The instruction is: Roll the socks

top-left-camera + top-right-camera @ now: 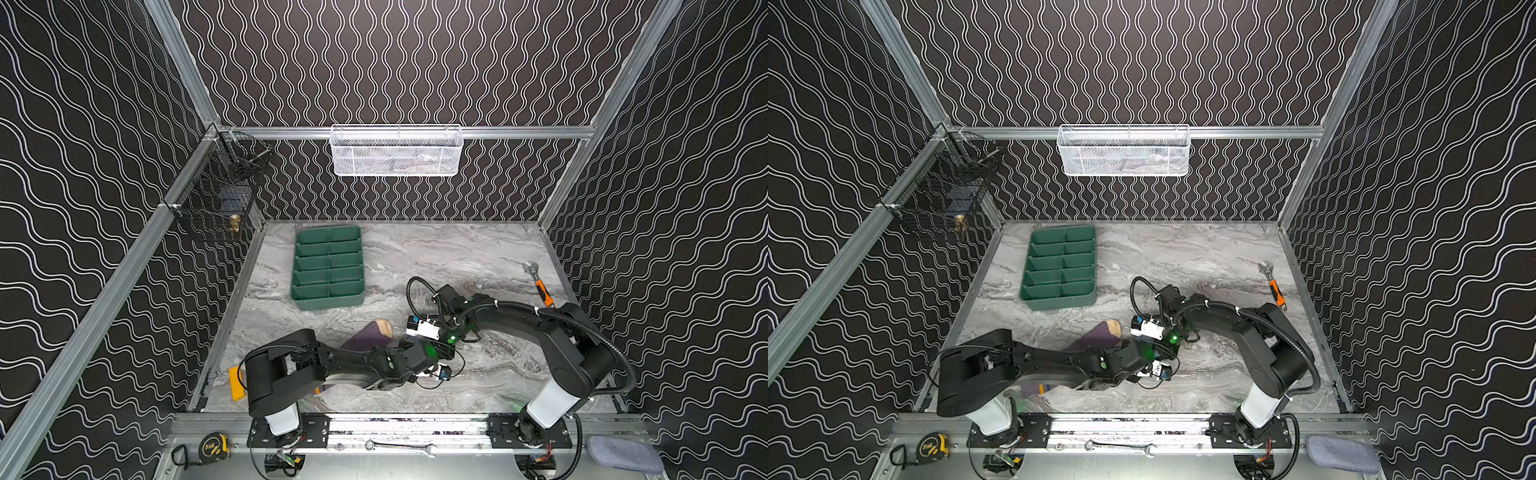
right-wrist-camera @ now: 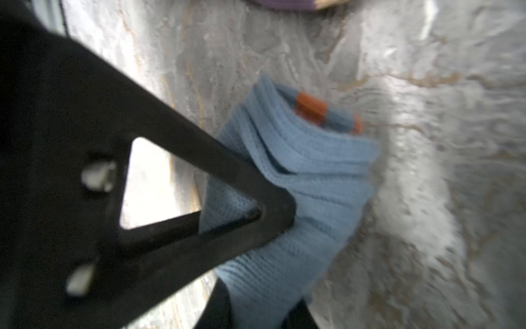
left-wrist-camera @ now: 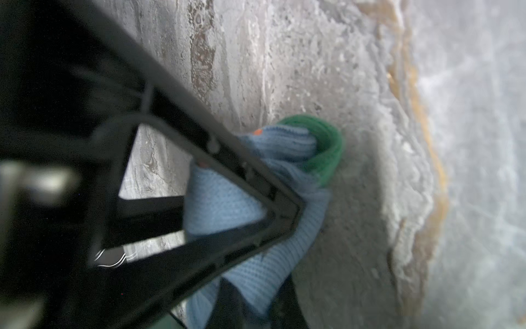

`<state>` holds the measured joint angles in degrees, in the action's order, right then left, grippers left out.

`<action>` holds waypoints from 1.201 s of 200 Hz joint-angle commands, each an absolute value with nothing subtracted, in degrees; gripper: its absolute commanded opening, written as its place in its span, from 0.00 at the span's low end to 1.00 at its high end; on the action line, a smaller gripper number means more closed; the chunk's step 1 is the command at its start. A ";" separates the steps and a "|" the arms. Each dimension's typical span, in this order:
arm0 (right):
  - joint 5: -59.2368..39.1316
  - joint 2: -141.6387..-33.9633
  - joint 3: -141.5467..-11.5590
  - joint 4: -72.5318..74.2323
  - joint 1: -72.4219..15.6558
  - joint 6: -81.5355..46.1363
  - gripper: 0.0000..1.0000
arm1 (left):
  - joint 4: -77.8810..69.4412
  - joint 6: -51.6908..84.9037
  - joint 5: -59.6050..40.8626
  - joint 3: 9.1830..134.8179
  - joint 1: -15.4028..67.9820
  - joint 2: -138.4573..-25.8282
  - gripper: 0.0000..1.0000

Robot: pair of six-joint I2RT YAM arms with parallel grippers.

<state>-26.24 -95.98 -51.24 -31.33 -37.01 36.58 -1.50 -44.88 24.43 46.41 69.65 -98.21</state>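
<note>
Though arms crowd both top views, purple sock point(image 1: 366, 338) shows at five o'clock of green tray point(image 1: 328, 302). Left wrist: left pincer point(image 3: 284, 210) clamped on blue sock point(image 3: 267, 273), likely soft, light, floppy. Right wrist: right pincer point(image 2: 279, 210) pinches same sock; grip bunched layers.

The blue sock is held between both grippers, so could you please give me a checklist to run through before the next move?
1. Hold of the left gripper on the blue sock, near its green toe: ok, shut on it.
2. Hold of the right gripper on the same sock, near its orange stripes: ok, shut on it.
3. Roll even and tight: cannot tell; the cloth is bunched and the wrist views are blurred.
4. The purple sock is out of both grips, lying on the table partly under the left arm: ok.
5. The green tray and wrench lie away from the grippers: ok.
</note>
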 commanded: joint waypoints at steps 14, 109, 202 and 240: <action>-12.10 -87.25 -46.78 -25.51 -37.04 35.91 0.52 | 18.45 -36.36 8.47 52.22 67.63 -102.10 0.00; 17.11 -42.79 -39.45 -8.56 -29.97 29.24 0.69 | 45.72 -25.85 -14.19 69.64 57.25 -117.85 0.00; 7.01 -35.20 -30.58 -36.62 -47.14 46.58 0.66 | 50.89 -25.57 -13.54 78.48 50.64 -127.28 0.00; 10.20 -50.47 -28.76 -21.64 -51.68 50.51 0.69 | 50.33 -25.81 -13.33 78.85 50.38 -128.02 0.00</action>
